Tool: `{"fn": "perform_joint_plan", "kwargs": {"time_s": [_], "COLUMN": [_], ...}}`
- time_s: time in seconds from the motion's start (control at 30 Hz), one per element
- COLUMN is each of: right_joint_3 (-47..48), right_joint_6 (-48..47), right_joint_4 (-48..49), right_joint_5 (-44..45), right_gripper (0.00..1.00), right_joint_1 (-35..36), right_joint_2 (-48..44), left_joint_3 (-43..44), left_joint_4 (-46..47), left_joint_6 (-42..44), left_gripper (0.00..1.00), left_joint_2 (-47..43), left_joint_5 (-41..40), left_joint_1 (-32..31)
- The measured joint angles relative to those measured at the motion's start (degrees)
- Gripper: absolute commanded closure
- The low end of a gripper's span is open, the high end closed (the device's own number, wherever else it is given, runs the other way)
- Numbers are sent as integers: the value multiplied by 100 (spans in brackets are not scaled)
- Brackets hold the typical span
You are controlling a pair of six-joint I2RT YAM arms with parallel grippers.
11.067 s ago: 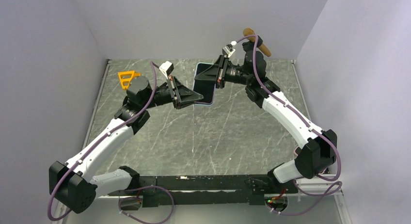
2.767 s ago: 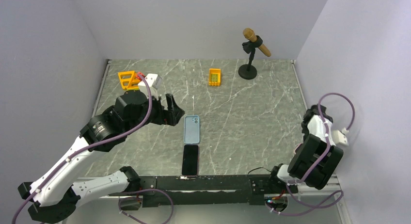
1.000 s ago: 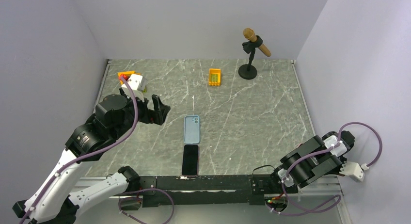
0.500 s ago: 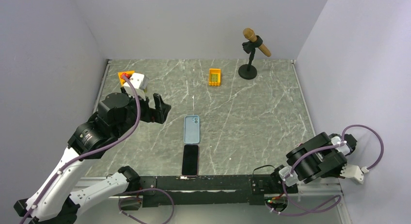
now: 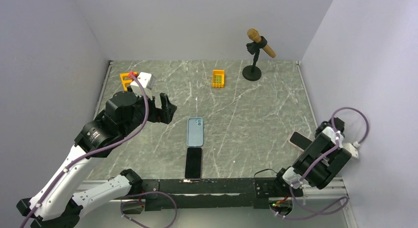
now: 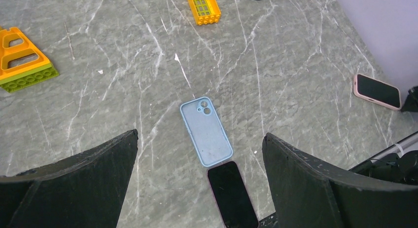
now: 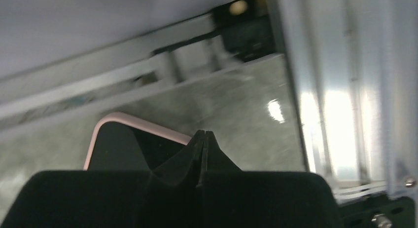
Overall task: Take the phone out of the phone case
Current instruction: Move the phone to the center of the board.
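Jaws over marbled table [image 5: 256, 109], lilac walls [image 5: 207, 20]

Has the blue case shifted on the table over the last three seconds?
No. In the top view the blue case keeps its spot: same offset from the orange brick behind it, black phone still at its near end.

The left fingers [image 5: 170, 112] and right fingers [image 7: 187, 164] at first held the phone case [image 5: 194, 132] up in the air between them. It has since come down flat on the counter [image 5: 256, 114], with the bare phone [image 5: 193, 162] laid just on its near side. The left fingers, spread wide, have drawn back from right beside the phone case to further off on its left. The right arm [image 5: 320, 161] has sunk low, far right of the phone case. Its closed fingers now point at a pink-cased phone [image 5: 298, 139] not seen earlier.
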Motion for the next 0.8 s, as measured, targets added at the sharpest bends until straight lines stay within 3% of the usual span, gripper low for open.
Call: {"fn": "perform_joint_plan", "kwargs": {"time_s": [0.17, 0.27, 0.4, 0.6, 0.8], "right_joint_3": [400, 623, 1045, 1683, 1978], "right_joint_6": [160, 140, -168, -1054, -1620], "right_joint_4": [-63, -79, -175, -11, 289], "right_joint_5": [-175, -289, -138, -50, -595], "right_gripper": [96, 80, 68, 20, 13], "right_joint_1": [1161, 1554, 1628, 1613, 1628], "right_joint_2": [212, 243, 328, 800, 1405], "left_joint_3": [-4, -20, -59, -79, -79], "left_joint_4": [13, 20, 35, 42, 44], "left_joint_6": [-15, -39, -85, -125, -122], "left_gripper": [1, 1, 1, 1, 1], "left_joint_2": [37, 44, 37, 22, 17], "left_joint_5": [24, 70, 107, 129, 160], "left_joint_1": [2, 26, 87, 179, 199]}}
